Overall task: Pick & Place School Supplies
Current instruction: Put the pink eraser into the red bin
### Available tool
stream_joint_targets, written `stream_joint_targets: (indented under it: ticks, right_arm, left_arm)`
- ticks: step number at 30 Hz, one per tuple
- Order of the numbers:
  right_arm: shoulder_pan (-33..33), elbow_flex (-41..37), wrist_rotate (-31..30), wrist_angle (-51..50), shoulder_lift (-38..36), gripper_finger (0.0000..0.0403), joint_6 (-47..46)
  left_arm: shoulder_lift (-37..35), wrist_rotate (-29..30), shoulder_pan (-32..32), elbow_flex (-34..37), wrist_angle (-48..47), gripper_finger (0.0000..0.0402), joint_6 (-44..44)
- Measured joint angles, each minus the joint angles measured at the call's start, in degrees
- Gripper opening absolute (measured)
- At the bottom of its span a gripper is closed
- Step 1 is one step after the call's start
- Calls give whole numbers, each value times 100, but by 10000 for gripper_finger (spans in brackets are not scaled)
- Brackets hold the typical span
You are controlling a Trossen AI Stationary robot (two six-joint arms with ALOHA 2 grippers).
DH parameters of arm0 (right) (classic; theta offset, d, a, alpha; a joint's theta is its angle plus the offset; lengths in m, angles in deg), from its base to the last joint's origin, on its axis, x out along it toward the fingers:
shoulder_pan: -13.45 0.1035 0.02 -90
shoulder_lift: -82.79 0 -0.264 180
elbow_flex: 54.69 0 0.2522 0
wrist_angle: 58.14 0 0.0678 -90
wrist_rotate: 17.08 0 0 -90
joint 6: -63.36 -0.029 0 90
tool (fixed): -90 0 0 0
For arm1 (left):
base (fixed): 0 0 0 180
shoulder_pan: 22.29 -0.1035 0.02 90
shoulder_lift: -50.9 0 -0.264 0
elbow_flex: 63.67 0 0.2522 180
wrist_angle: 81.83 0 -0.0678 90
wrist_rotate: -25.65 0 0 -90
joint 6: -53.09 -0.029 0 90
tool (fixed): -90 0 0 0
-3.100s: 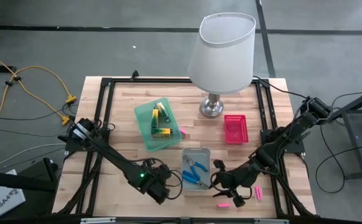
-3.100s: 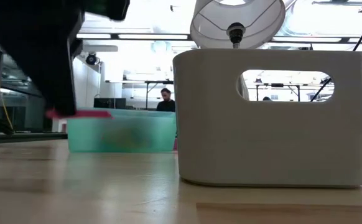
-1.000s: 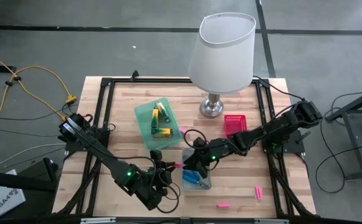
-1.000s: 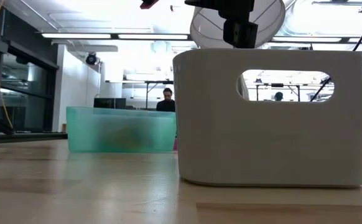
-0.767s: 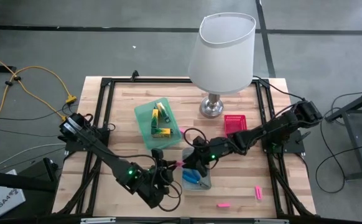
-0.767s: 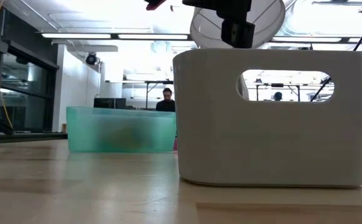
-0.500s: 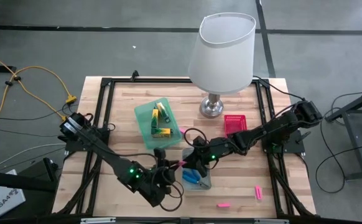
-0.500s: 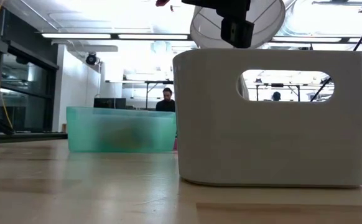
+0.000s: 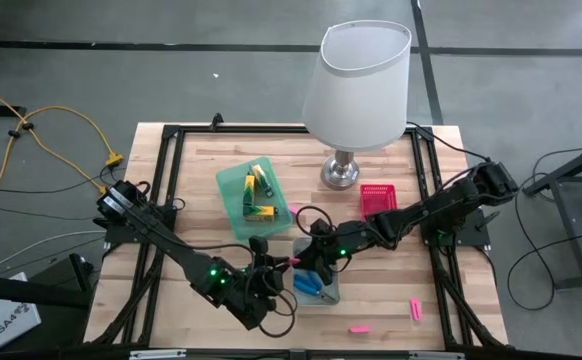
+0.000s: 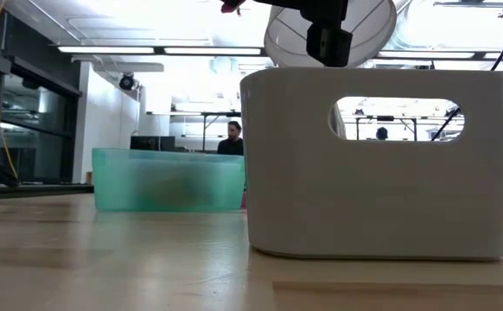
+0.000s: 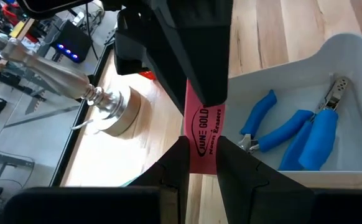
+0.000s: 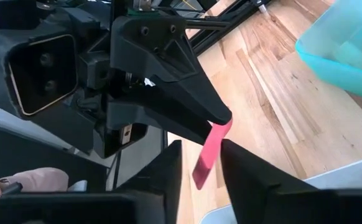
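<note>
Fingers of the left (image 11: pixel 201 163) gripper clamped on one pink eraser (image 11: pixel 204 134), the right's closing around it, in mid-handover above the grey tray's (image 9: pixel 329 247) edge. Beyond: pliers (image 11: pixel 293 132) already binned, yellow-and-green pieces (image 9: pixel 259 195) in green tray (image 9: pixel 233 215); three pink bars (image 9: pixel 413 310) yet to collect.

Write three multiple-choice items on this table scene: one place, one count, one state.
1. The blue-handled pliers lie in: A the white plastic tray; B the green tray; C the pink basket.
2. Loose flat pink bars on the wooden table right of that tray: A none; B two; C five.
3. The pink lettered eraser is: A in the green tray; B held aloft by the left gripper; C under the lamp.
A, handles show inside; B, two lie there; B, clamped above the table.
</note>
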Motion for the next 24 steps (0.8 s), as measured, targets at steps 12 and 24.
stream_joint_targets:
  ticks: [12, 24]
  right_arm:
    - [0, -2, 0, -21, 0, 15, 117]
    - [2, -2, 39, 2, 0, 11, 117]
  left_arm:
    - [0, -27, 2, 0, -2, 60, 45]
    - [0, -255, 17, 0, 48, 106, -101]
